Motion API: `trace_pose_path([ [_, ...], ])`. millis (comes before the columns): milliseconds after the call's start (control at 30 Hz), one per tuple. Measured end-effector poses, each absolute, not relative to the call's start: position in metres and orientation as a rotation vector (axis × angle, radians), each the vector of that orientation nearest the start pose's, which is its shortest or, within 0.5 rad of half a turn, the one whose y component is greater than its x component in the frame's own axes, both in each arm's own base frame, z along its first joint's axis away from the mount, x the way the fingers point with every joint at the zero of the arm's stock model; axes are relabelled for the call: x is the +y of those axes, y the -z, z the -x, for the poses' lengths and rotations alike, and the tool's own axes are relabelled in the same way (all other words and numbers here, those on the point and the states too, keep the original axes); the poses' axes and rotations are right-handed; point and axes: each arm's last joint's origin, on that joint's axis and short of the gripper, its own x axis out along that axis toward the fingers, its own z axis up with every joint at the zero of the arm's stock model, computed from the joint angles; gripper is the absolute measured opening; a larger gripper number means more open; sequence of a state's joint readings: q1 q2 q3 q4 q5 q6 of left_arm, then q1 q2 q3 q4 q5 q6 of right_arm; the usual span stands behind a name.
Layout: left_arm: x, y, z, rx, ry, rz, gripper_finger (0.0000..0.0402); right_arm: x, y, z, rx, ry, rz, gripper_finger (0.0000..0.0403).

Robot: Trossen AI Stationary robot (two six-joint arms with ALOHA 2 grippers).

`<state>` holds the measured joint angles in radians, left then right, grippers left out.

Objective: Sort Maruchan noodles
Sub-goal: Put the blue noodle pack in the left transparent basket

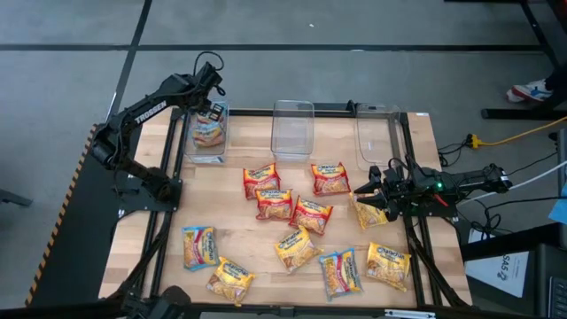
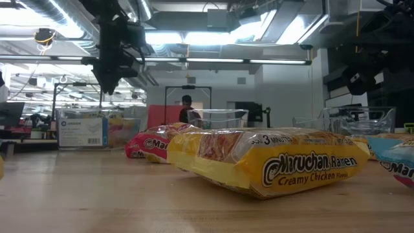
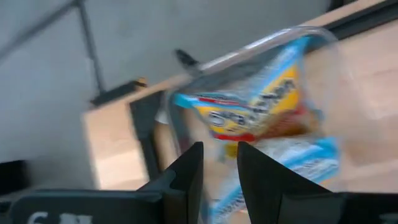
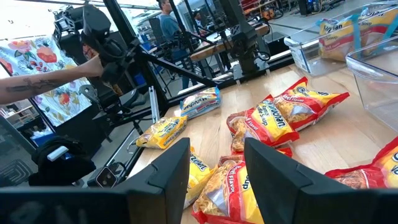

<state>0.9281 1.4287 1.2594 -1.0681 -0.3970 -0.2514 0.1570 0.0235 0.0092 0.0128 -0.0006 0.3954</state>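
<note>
Left arm poised over the far-left bin, right arm held up over a yellow packet, noodles strewn between.

At the upper left of the overhead picture the left gripper (image 1: 211, 108) hangs above the left clear bin (image 1: 209, 133), its jaws a little apart and empty, with a blue packet (image 3: 261, 112) lying inside the bin. Two more clear bins (image 1: 292, 127) stand along the top edge. Mid-frame, the Maruchan noodles (image 1: 292, 213) lie scattered on the wooden table (image 1: 142, 248): red ones clustered centrally, blue and yellow ones toward the bottom. At the right, the right gripper (image 1: 372, 197) sits with parted jaws over a yellow packet (image 1: 370, 213); I cannot tell whether it grips it.
</note>
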Motion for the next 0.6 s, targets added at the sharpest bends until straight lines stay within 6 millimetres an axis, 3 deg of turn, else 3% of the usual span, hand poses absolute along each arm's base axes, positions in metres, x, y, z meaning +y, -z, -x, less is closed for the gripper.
trace_pose_path([
  [167,0.194,-0.303,-0.155,1.027,-0.957,0.859,0.0093,0.015,-0.166,-0.097,0.033,-0.155,-0.394,0.0156],
  [300,0.155,-0.315,-0.161,1.014,-0.558,1.198,0.0093,0.015,-0.166,-0.097,0.032,-0.155,-0.394,0.0156],
  [367,0.13,-0.321,-0.164,1.068,-0.423,1.273,0.0093,0.015,-0.166,-0.097,0.032,-0.155,-0.394,0.0156],
  [467,0.094,-0.328,-0.165,1.195,-0.372,1.261,0.0093,0.015,-0.166,-0.097,0.032,-0.155,-0.394,0.0156],
  [600,0.049,-0.335,-0.161,1.335,-0.46,1.174,0.0093,0.015,-0.166,-0.097,0.033,-0.155,-0.394,0.0156],
])
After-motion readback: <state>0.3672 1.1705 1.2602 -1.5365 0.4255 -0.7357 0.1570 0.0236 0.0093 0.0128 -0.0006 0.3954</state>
